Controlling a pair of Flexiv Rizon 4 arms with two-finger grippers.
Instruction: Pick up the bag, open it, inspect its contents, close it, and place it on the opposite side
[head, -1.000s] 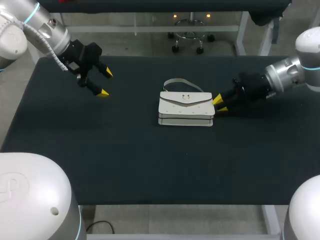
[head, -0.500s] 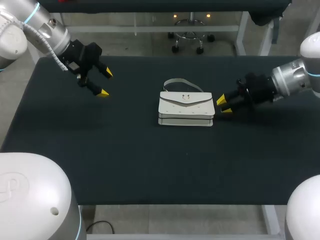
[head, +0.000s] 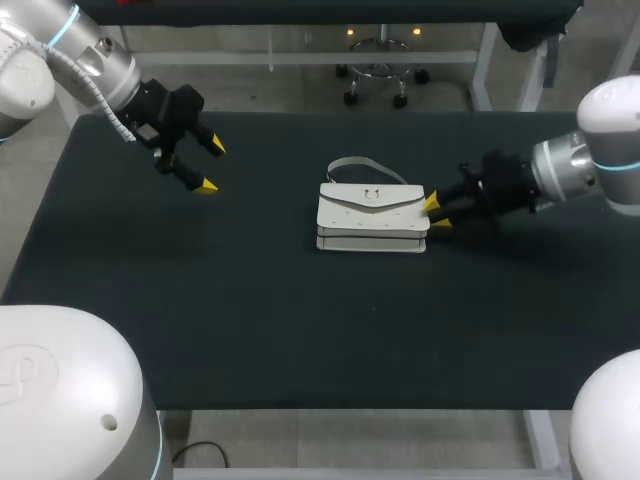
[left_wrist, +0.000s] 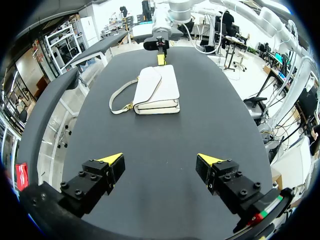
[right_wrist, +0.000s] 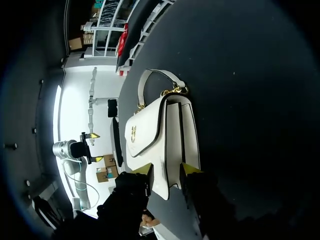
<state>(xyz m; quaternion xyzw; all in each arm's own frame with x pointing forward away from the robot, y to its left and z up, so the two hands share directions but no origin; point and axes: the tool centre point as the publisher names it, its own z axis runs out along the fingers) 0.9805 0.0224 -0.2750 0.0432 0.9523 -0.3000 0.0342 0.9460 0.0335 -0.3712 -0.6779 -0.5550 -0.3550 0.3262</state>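
– White handbag (head: 372, 218) with a front flap, a gold clasp and a curved carry handle: where is it on the black worktop (head: 250, 320)?

– Near the middle, a little toward the far edge. It lies flat with the flap up, and the handle (head: 365, 163) points at the far edge. Only the left short end is free to be approached from the side.

– And the arms?

– The grey left arm (head: 90, 60) comes in over the far-left corner. The left jaws are spread wide with nothing in them, above the worktop and well apart from the handbag. I judge it is parked there to stay clear, ready for the flap later.

– The other one?

– The grey right arm (head: 590, 165) reaches in low from the right edge, and the right jaws are at the handbag's right end. They stand narrowly apart, with one yellow fingertip (right_wrist: 142, 169) over the flap side and the other in front of the end face. I see no squeeze on the leather, so I read them as not closed on it.

– Why take it by that end?

– Probably because a hold on the short end leaves the flap and clasp (head: 372, 195) uncovered for the left jaws. The flap is shut and the handbag rests on the worktop, so the pick-up is not yet done.
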